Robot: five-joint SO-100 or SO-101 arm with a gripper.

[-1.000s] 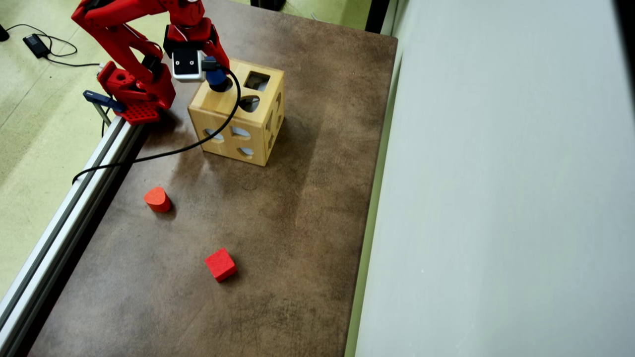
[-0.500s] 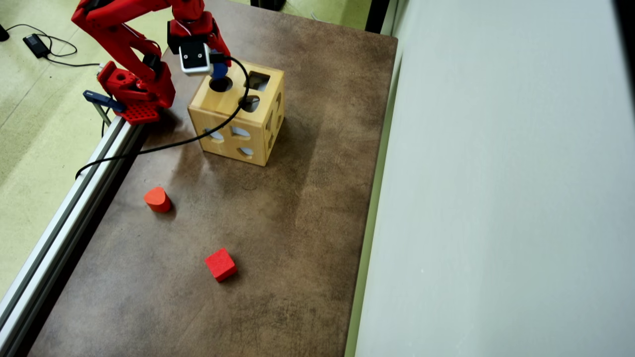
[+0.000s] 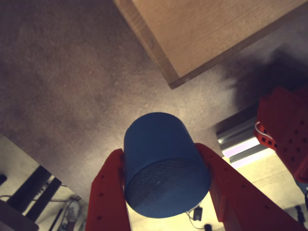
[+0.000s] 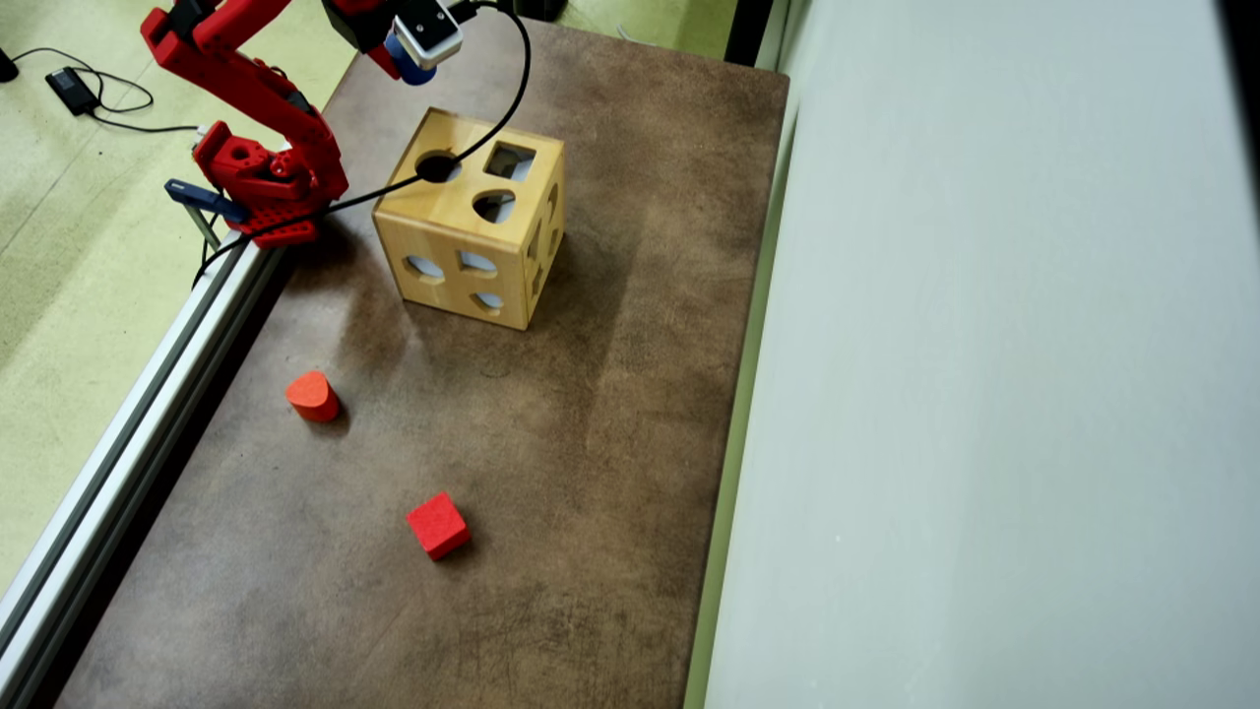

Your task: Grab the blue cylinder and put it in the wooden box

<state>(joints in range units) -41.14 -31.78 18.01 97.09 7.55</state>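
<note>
The blue cylinder (image 3: 161, 163) fills the lower middle of the wrist view, clamped between my two red fingers (image 3: 111, 192). My gripper (image 3: 161, 155) is shut on it. A corner of the wooden box (image 3: 211, 29) shows at the top of that view, apart from the cylinder. In the overhead view my gripper (image 4: 402, 61) hangs at the top edge with the blue cylinder (image 4: 408, 67) half hidden under the camera housing. It is beyond the far left corner of the wooden box (image 4: 448, 212), whose round top hole lies uncovered.
A red rounded block (image 4: 313, 396) and a red cube (image 4: 438, 525) lie on the brown table (image 4: 591, 443). The arm's base (image 4: 261, 177) sits left of the box by an aluminium rail (image 4: 128, 433). A black cable (image 4: 492, 118) crosses the box top. A pale wall (image 4: 984, 394) bounds the right side.
The gripper, earlier just over the box's round hole, has pulled back toward the top of the overhead view, still holding the blue cylinder. The cable swung with it.
</note>
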